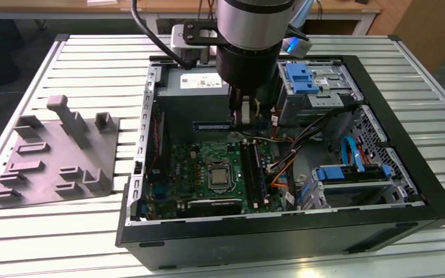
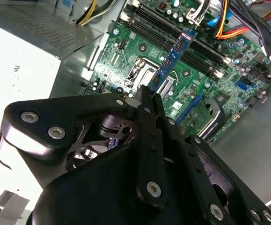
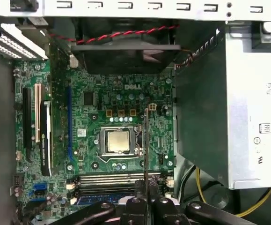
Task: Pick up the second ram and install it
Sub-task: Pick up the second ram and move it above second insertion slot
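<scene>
Gripper (image 2: 149, 96) is clamped near the middle of the second ram (image 2: 175, 56), jaws tight on the board and touching nothing else. We see the stick jut out from the fingertips, held above the mobo (image 3: 84, 140) and not yet in a slot. Its long axis runs toward the exterior view's left, i.e. crosswise to the RAM slots (image 3: 116, 180). In the first wrist view those slots sit close by the gripper, w/ the CPU socket (image 3: 118, 140) beyond.

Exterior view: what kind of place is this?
Likely a robot workshop or lab: an open computer case sits on a slatted metal table, a robot arm reaches in with its gripper shut on the second ram, and a grey holder tray lies beside.
</scene>
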### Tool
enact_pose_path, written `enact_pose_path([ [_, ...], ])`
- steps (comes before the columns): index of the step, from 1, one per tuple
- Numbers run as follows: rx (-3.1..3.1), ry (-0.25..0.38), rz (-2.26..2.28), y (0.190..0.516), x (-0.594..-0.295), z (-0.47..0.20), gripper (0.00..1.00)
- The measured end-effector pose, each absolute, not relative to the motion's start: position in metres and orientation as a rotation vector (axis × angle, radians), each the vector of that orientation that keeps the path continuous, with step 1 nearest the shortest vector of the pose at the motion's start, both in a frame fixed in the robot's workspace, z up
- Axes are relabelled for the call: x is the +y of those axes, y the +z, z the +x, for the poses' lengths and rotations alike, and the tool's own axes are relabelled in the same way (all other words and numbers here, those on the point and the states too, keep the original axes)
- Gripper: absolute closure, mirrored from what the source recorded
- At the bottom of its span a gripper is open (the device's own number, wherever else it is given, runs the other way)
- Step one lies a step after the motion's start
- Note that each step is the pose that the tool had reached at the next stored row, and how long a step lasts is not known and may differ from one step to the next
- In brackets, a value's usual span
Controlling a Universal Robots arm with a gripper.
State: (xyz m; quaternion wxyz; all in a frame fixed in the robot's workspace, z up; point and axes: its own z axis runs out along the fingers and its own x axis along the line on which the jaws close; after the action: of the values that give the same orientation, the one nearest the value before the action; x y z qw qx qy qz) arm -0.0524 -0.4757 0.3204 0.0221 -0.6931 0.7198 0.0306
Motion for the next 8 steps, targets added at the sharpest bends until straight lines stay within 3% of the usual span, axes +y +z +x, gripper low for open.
enact_pose_path([
  [8, 2.223, 0.095, -2.155, 0.3132, -0.4839, -0.0518, 0.86],
])
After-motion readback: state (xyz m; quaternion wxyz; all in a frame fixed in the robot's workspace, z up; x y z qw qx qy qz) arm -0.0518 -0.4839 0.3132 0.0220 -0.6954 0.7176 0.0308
